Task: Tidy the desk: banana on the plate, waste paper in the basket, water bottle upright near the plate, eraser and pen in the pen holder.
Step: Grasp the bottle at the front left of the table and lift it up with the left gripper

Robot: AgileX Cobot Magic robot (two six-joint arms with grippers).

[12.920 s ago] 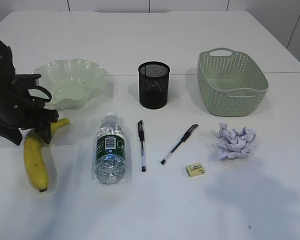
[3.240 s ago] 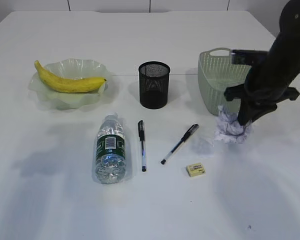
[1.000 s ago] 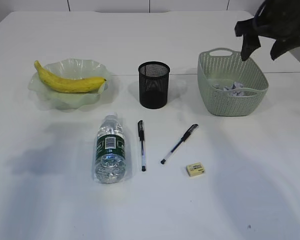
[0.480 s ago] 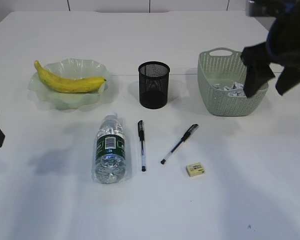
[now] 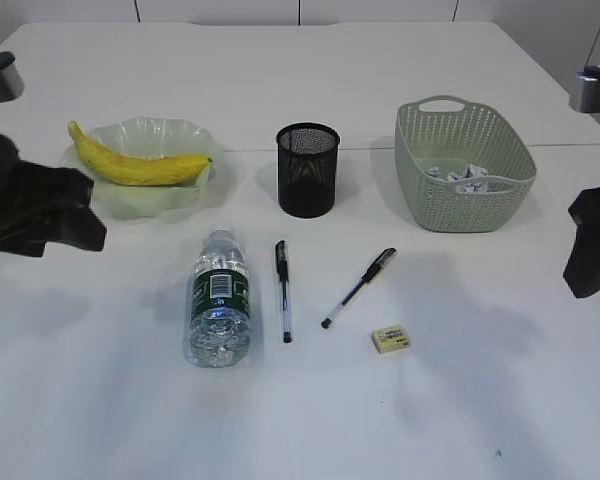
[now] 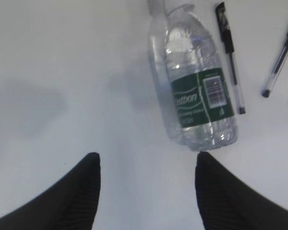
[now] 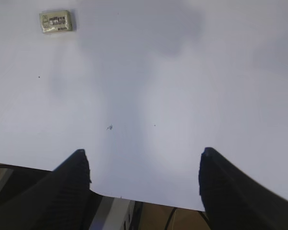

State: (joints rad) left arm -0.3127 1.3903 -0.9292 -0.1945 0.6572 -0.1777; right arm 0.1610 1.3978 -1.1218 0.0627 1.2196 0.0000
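White desk (image 5: 310, 420) fills every view; pale panelled wall runs behind its far edge.

Writing: water bottle (image 6: 197, 91) carries a dark green label with a white barcode and a white word I cannot read with confidence. Eraser (image 7: 55, 21) has dark print on its top, too small to read.

Positions, exterior view: banana (image 5: 135, 165) lies across the plate (image 5: 145, 200) at far left. Pen holder (image 5: 307, 170) stands upright at centre back. Basket (image 5: 463, 165) sits at right back with crumpled waste paper (image 5: 462, 175) inside. Water bottle lies on its side in front of the plate, cap pointing away. Two pens rest on the desk: one (image 5: 283, 290) just beside the bottle, the other (image 5: 360, 287) slanted, further right. Eraser lies near the slanted pen's tip, apart from it.

My left gripper (image 6: 146, 165) hovers with jaws spread and nothing between them, the bottle's base just beyond the fingertips. My right gripper (image 7: 144, 158) is likewise spread and empty, over bare desk near its edge, with the eraser well apart.
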